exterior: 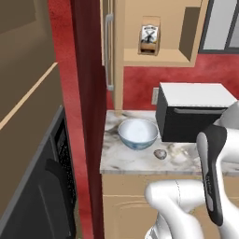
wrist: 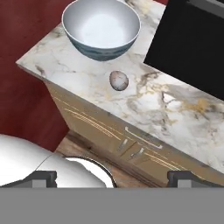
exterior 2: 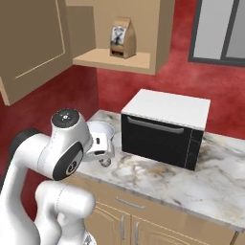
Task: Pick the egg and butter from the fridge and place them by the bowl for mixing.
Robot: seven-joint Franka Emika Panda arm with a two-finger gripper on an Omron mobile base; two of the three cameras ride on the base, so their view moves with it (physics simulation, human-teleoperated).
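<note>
Both pincer [wrist: 112, 178] tips fully apart, holding nothing, above egg [wrist: 118, 80] on counter [wrist: 183, 116] nr bowl [wrist: 101, 28].

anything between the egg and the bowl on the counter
Nothing: in the hand view, bare marble counter separates the egg from the bowl.

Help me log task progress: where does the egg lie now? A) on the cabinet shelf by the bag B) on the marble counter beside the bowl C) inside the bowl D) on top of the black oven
B: the egg rests on the marble counter, a little apart from the bowl and outside its rim.
</note>
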